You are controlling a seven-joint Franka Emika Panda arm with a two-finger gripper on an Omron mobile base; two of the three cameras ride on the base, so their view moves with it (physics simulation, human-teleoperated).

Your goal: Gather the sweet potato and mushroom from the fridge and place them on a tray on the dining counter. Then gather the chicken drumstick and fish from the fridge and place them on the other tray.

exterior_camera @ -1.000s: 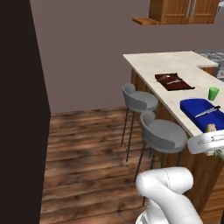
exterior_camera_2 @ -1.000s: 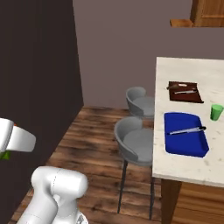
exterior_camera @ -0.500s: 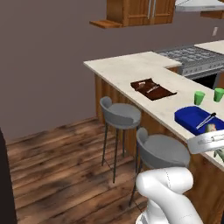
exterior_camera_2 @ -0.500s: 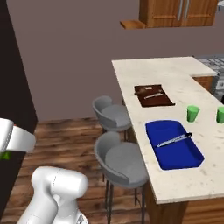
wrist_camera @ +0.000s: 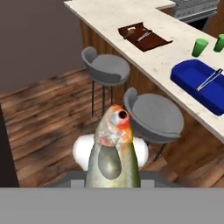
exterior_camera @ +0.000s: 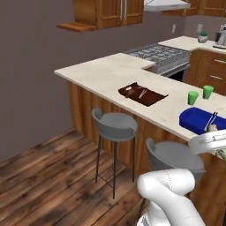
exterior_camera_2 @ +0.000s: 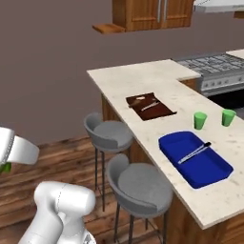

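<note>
Short of the counter [exterior_camera_2: 157, 90], the fish [wrist_camera: 113, 153] sits clamped in the fingers; carry it level over the stools [wrist_camera: 153, 114] and lower it into the blue tray [exterior_camera_2: 195, 159] beside the utensil.

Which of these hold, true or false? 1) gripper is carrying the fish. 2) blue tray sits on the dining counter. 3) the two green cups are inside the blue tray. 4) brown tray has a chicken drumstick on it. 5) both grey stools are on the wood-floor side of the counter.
1) True: the fish sticks up from the gripper in the hand view.
2) True: the blue tray lies on the dining counter.
3) False: the green cups stand on the bare counter beside the tray, not in it.
4) False: the brown tray holds only small utensil-like pieces, no drumstick.
5) True: both grey stools stand on the wood floor against the counter front.
</note>
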